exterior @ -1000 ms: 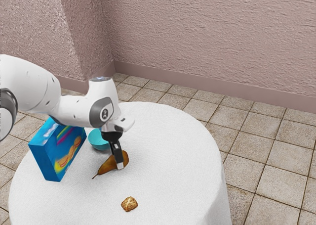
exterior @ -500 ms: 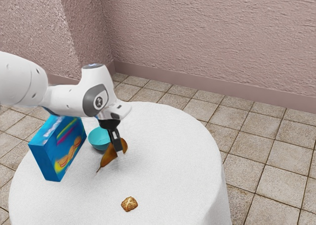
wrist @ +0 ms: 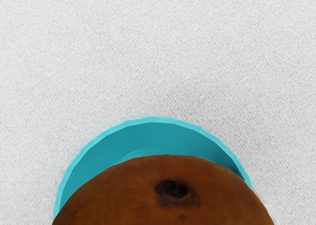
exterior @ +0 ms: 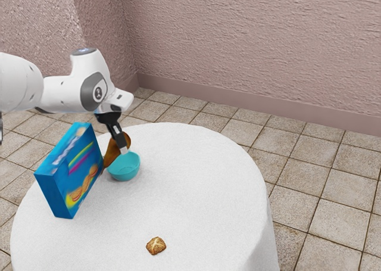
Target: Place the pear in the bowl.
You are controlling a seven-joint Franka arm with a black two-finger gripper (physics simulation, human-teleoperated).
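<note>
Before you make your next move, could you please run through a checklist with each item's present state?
1. Pear gripped: ok, the gripper is shut on it.
2. Bowl upright: ok.
3. Pear fully over the bowl: cannot tell; it hides part of the bowl from above.
4. Pear clear of the box: cannot tell.
5. Pear released into the bowl: not ok.

no readable words

blue box [exterior: 68,170], at the exterior view's left: pale marks like lettering on its broad face, too unclear to read. white arm [exterior: 56,95], also left: a round emblem [exterior: 99,93] on its joint, nothing legible.
</note>
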